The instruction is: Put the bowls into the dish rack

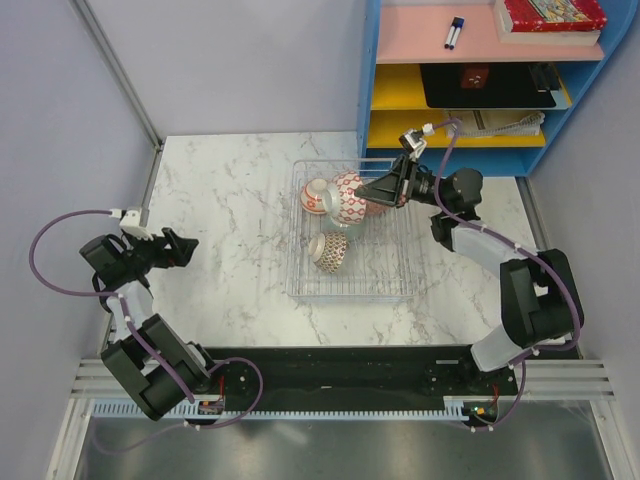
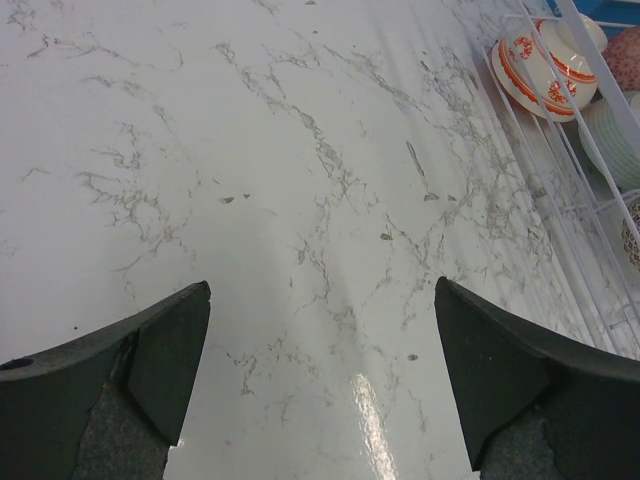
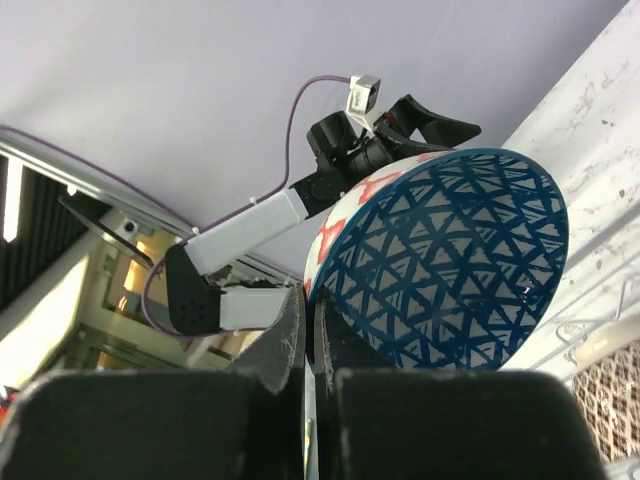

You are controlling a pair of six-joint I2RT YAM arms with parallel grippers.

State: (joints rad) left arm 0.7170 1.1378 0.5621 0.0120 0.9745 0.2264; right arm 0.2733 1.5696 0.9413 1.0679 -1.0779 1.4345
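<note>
The dish rack [image 1: 390, 270] stands mid-table. My right gripper [image 1: 372, 190] hovers over its far part, shut on the rim of a bowl [image 1: 350, 207] that is white with red marks outside and blue triangles inside [image 3: 450, 260]; its jaws [image 3: 312, 320] pinch the rim. Lying in the rack are a white bowl with red-orange trim [image 1: 317, 195], a reddish bowl [image 1: 347, 181], a pale green one [image 2: 615, 135] and a brown-patterned one [image 1: 328, 250]. My left gripper [image 1: 186, 247] hangs open over bare marble [image 2: 322, 290], well left of the rack.
A blue shelf unit [image 1: 480, 70] with books and pens stands behind the rack at the far right. Grey walls close in the table on the left and at the back. The rack's wire side [image 2: 570, 230] shows at the right of the left wrist view.
</note>
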